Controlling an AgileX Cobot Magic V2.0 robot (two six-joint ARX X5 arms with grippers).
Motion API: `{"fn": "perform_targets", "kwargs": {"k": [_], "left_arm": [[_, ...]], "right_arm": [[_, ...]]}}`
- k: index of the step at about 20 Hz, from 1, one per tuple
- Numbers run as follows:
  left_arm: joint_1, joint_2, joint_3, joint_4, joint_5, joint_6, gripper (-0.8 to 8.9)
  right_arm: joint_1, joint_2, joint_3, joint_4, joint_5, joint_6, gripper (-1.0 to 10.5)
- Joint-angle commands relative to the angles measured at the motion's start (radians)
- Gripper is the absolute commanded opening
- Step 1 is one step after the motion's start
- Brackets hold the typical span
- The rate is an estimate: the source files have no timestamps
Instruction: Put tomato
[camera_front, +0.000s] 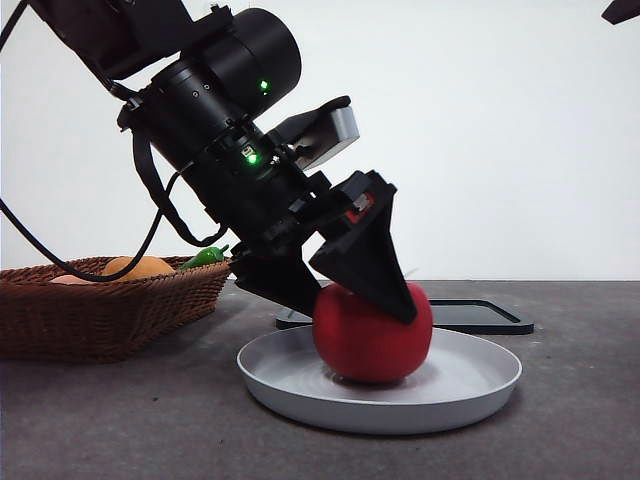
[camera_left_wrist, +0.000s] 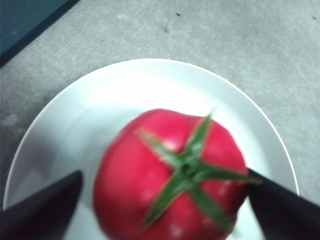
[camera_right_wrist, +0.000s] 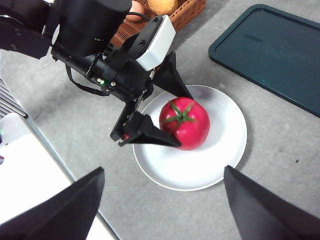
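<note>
The red tomato (camera_front: 370, 340) with a green star stem rests on a white round plate (camera_front: 480, 375). My left gripper (camera_front: 355, 305) reaches down over it with one jaw on each side. In the left wrist view the tomato (camera_left_wrist: 170, 175) sits between the jaws on the plate (camera_left_wrist: 125, 85), and a strip of plate shows between one jaw and the fruit, so the gripper is open. The right wrist view shows the tomato (camera_right_wrist: 185, 122), the plate (camera_right_wrist: 220, 150) and the left gripper (camera_right_wrist: 184, 121) from high above. My right gripper (camera_right_wrist: 164, 170) is open and empty, high above the table.
A brown wicker basket (camera_front: 100, 305) stands at the left with an orange fruit (camera_front: 140, 267) and a green pepper (camera_front: 205, 257) in it. A dark flat tray (camera_front: 480, 315) lies behind the plate. The right arm's black tip (camera_front: 625, 10) shows at the top right corner.
</note>
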Motion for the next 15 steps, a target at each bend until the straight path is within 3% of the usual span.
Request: {"fn": "perform_targets", "kwargs": {"k": [1,9,15], "left_arm": [[-0.011,0.001,0.025,0.004,0.000,-0.012,5.78],[0.021,-0.130,0.025,-0.022,-0.001,-0.034,5.76],[0.155,-0.348,0.025,-0.137,-0.001,-0.063,5.63]], "right_arm": [[0.005,0.007,0.019,0.006,0.000,-0.004,3.8],[0.005,0.007,0.018,0.004,0.000,-0.005,3.8],[0.005,0.008,0.019,0.011,0.002,-0.005,3.8]]}}
